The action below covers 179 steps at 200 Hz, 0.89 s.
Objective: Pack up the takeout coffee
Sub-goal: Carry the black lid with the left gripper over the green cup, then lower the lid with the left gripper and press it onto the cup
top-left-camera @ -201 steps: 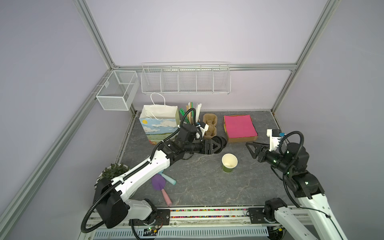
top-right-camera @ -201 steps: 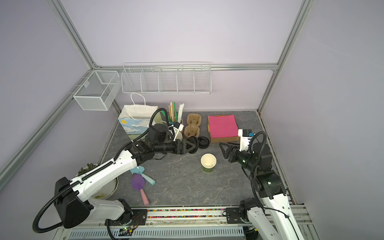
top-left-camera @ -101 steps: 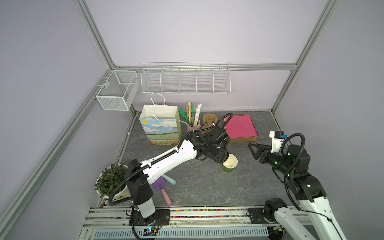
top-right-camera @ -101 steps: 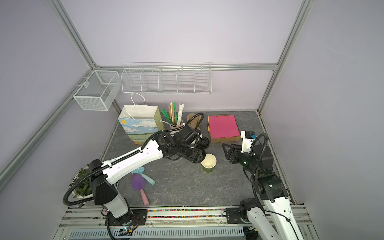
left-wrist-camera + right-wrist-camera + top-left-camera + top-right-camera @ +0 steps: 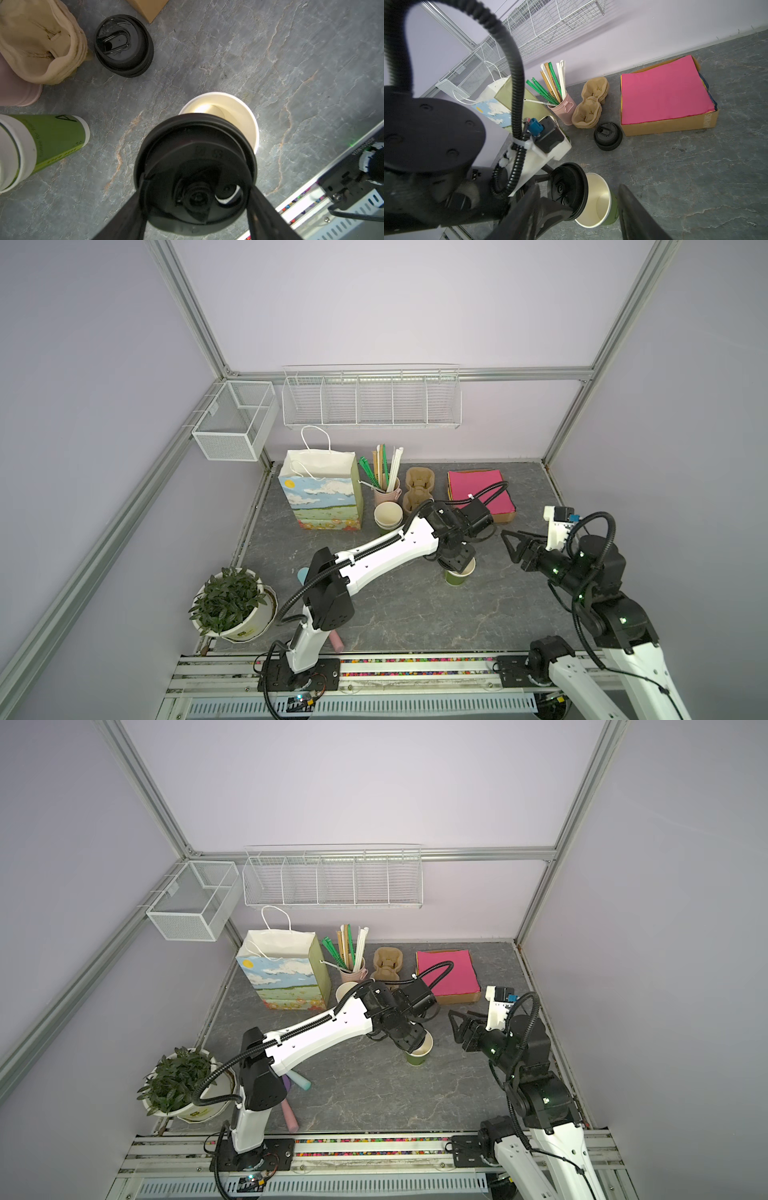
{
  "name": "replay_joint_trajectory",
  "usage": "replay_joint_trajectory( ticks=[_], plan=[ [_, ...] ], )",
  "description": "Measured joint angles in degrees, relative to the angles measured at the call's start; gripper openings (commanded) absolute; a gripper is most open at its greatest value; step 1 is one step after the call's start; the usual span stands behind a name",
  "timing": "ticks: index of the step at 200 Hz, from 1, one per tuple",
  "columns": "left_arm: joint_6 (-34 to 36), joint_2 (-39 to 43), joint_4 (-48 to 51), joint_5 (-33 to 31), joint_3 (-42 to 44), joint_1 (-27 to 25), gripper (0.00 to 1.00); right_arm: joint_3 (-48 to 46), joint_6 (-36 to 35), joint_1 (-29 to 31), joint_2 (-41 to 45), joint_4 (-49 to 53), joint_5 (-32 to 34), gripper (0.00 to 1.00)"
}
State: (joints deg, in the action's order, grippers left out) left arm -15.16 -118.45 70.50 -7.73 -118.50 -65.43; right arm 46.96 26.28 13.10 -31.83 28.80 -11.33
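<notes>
The takeout coffee's green paper cup (image 5: 459, 577) (image 5: 419, 1057) stands upright mid-table with its cream inside showing (image 5: 230, 108) (image 5: 596, 204). It carries no lid. My left gripper (image 5: 456, 558) (image 5: 409, 1038) (image 5: 196, 182) is shut on a black sip lid (image 5: 195, 158) (image 5: 566, 187). The lid is held tilted just above the cup's rim and covers part of its mouth. Whether lid and rim touch I cannot tell. My right gripper (image 5: 511, 545) (image 5: 455, 1027) (image 5: 578, 191) stands open and empty, a short way right of the cup.
A stack of loose black lids (image 5: 123, 45) (image 5: 608, 136) lies behind the cup, by the brown cup carriers (image 5: 419, 489). Stacked green cups (image 5: 388, 516), a pink straw holder (image 5: 386, 493), a painted paper bag (image 5: 322, 497) and a box of pink napkins (image 5: 480, 493) line the back. A potted plant (image 5: 230, 605) sits front left.
My left arm swung from the lid stack at the back to right over the cup, carrying the lid with it. The right arm has barely moved.
</notes>
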Motion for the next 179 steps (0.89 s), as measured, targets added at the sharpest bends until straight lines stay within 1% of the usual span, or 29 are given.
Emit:
replay_joint_trajectory(
  ticks=[57, 179],
  plan=[
    [0.9, -5.7, 2.7, 0.3, -7.6, -0.5, 0.48, 0.3, -0.3, 0.0, 1.5, 0.9, 0.9, 0.62],
    [1.3, -8.5, 5.2, 3.1, -8.9, -1.3, 0.49, 0.3, -0.6, 0.0, 2.0, 1.9, 1.0, 0.62]
  ],
)
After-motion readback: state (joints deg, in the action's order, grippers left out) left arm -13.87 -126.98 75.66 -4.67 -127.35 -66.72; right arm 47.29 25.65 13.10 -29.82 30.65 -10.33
